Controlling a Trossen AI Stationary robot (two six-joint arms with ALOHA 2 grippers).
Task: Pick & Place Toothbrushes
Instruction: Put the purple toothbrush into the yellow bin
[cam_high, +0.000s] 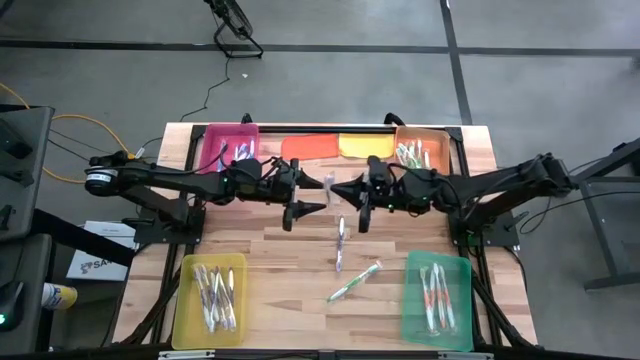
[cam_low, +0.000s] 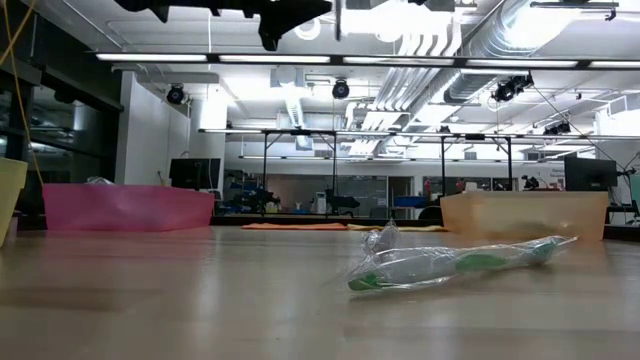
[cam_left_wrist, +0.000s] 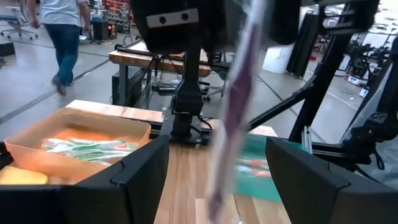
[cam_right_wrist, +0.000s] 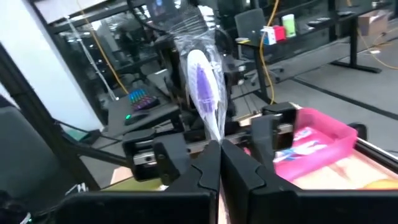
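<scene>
Holding a purple wrapped toothbrush (cam_right_wrist: 205, 87) pinched well above its lower end between closed fingers, the right gripper (cam_right_wrist: 219, 163) sits above the table's middle, facing the left gripper (cam_left_wrist: 214, 180), whose fingers stand wide apart on either side of that toothbrush without gripping it. Four trays are counted: pink (cam_high: 232, 135), orange (cam_high: 420, 138), yellow (cam_high: 205, 268) and green (cam_high: 440, 262), each containing toothbrushes. Two more wrapped toothbrushes lie loose on the wood, a purple one (cam_high: 340, 242) just below the grippers and a green one (cam_high: 354, 281) nearer the front edge.

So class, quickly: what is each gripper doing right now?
Left gripper: jaws open, holding nothing.
Right gripper: jaws shut on a purple wrapped toothbrush.
</scene>
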